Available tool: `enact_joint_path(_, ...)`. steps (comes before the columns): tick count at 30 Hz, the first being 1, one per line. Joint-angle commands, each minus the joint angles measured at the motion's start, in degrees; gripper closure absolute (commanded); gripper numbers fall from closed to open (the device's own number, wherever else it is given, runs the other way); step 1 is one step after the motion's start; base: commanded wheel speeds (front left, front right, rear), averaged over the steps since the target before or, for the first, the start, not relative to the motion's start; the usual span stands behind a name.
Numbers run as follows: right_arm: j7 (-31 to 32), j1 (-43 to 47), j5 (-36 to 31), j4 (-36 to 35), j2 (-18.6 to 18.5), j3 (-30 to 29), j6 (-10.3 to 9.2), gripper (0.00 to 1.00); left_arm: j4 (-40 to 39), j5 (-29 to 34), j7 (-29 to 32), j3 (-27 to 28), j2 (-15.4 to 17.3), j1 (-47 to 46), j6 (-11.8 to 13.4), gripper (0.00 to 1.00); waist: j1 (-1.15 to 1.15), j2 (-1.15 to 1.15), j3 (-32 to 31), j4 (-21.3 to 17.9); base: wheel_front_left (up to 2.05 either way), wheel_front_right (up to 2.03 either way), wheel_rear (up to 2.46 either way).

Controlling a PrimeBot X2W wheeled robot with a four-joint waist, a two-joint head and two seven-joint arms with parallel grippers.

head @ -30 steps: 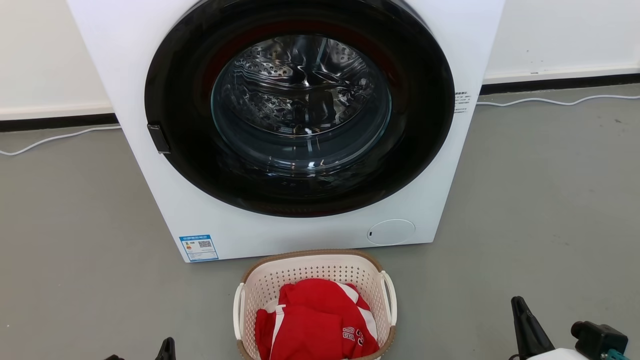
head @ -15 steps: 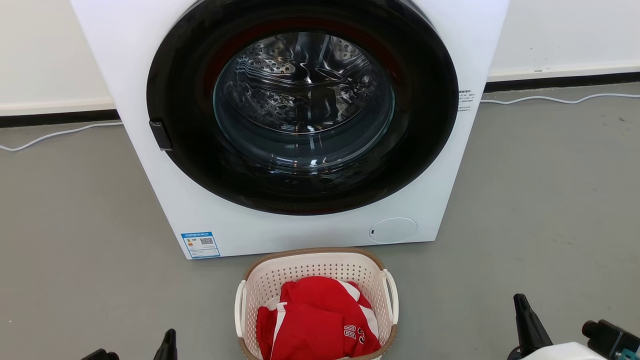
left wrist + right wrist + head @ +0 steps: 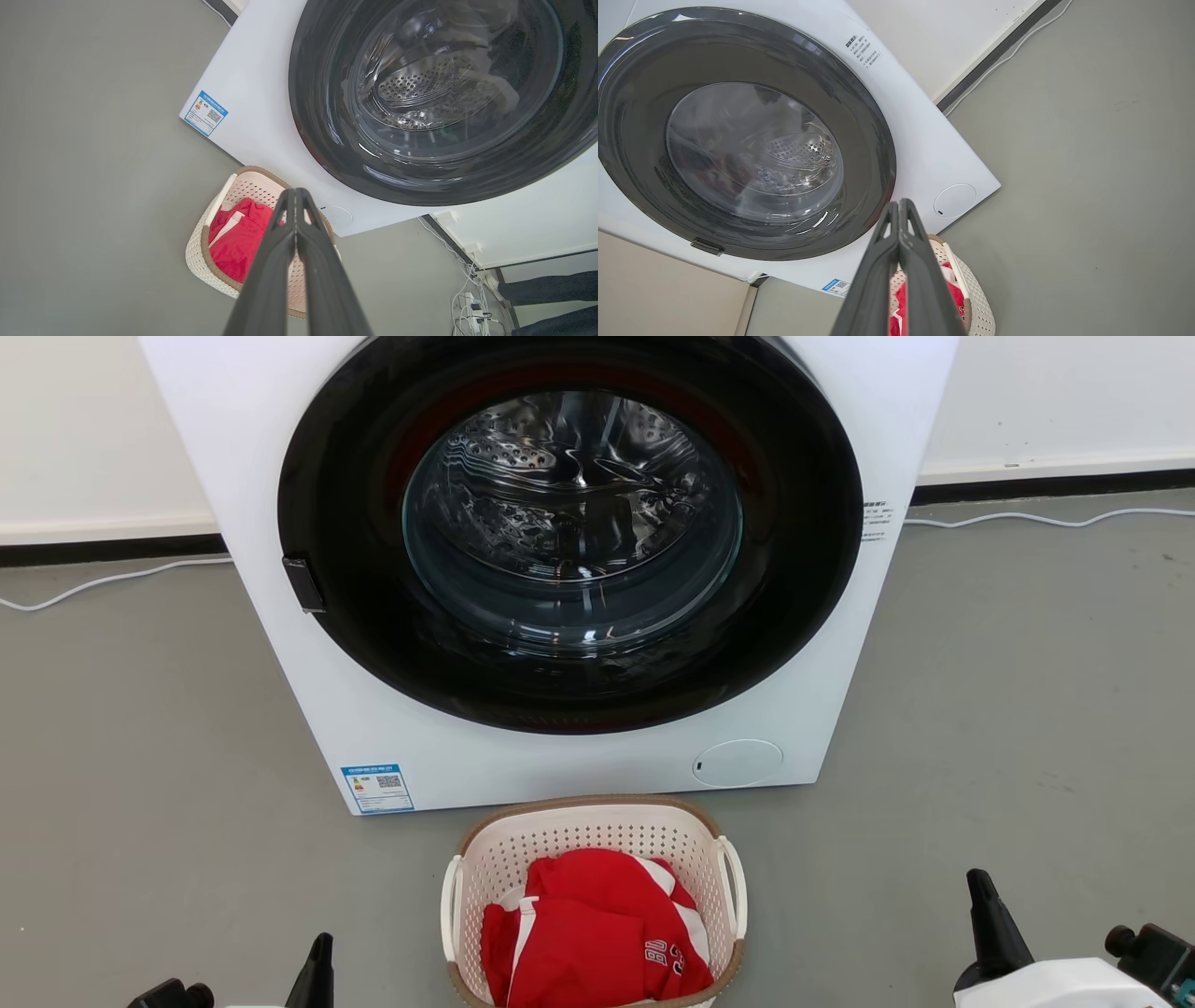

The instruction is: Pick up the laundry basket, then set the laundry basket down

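White washing machine (image 3: pixel 560 775), one laundry basket (image 3: pixel 597 833), one red garment (image 3: pixel 588 938)

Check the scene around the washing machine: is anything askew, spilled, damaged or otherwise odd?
Nothing stands out. The laundry basket stands upright on the floor before the washing machine, the red garment inside it, nothing spilled, no visible damage.
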Motion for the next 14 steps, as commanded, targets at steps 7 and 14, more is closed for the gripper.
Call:
enact_joint_path(7, 1.76, -3.28, 6.44, -2.44, -0.21, -0.13, 0.22, 1.0, -2.05, -5.24, 1.46, 2.39, -0.18, -4.19, -1.44, 1.0, -0.01, 0.0, 0.2, 0.17, 0.0, 0.0, 0.0)
enact_joint_path(14, 2.76, -3.63, 10.41, -2.86, 0.0, -0.42, 0.24, 1.0, -2.26, -8.37, 2.45, 3.17, -0.59, -4.78, -2.14, 1.0, -0.01, 0.0, 0.34, 0.3, 0.0, 0.0, 0.0)
